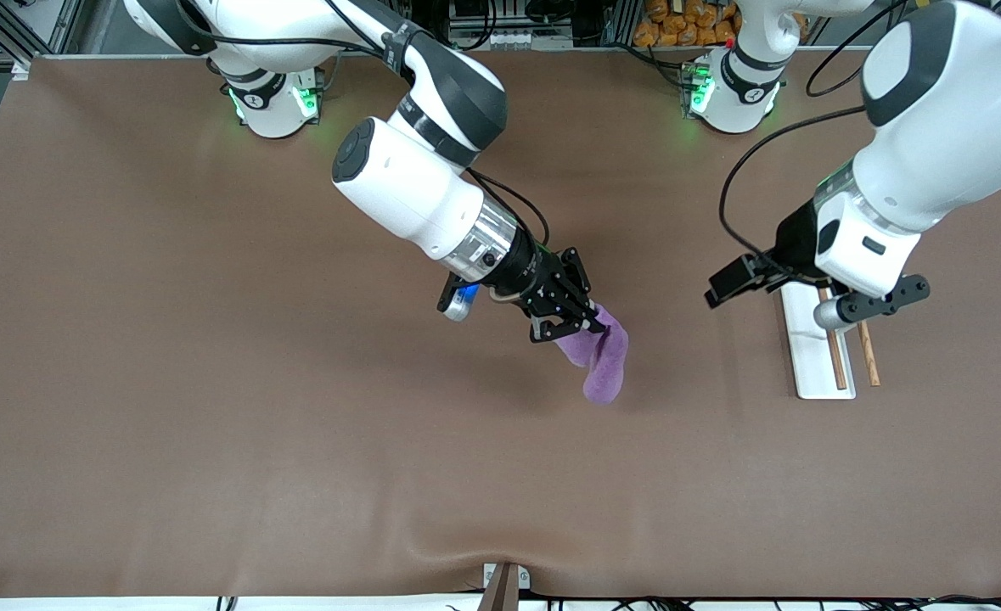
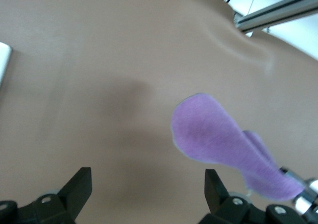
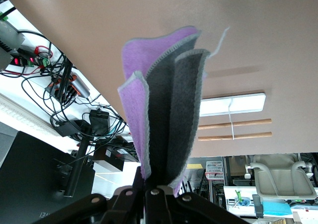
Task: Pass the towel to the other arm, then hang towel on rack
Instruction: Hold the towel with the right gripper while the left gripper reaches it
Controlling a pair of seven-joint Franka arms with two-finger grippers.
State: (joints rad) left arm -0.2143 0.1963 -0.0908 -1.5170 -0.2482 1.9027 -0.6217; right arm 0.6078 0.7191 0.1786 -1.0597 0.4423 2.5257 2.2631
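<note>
Right gripper (image 1: 570,325) was clamped shut on the towel (image 1: 604,361), up in the air over the middle of the table (image 1: 211,382). Towel hung folded from the fingertips, purple face out, darker grey inner face and pale edge band visible in the right wrist view (image 3: 164,119), where the folds stood bunched straight out of the closed jaws. A loose thread trailed off one corner. Left gripper (image 1: 806,293) was wide open and held nothing, hovering beside the rack (image 1: 810,348) at the left arm's end of the table. In the left wrist view both black fingertips (image 2: 79,186) showed spread apart with bare table between them, and the towel (image 2: 218,139) showed farther off, dangling from the right gripper's tip at the frame edge. Grippers were well apart, no contact between the left gripper and the towel. Rack sat flat on the table: white base plate, two thin wooden rods (image 1: 838,356) running parallel, one over the plate, the other just off its edge. The right wrist view also caught the rack (image 3: 233,105) with a thin white crossbar across both rods. Towel was nowhere near the rack.
</note>
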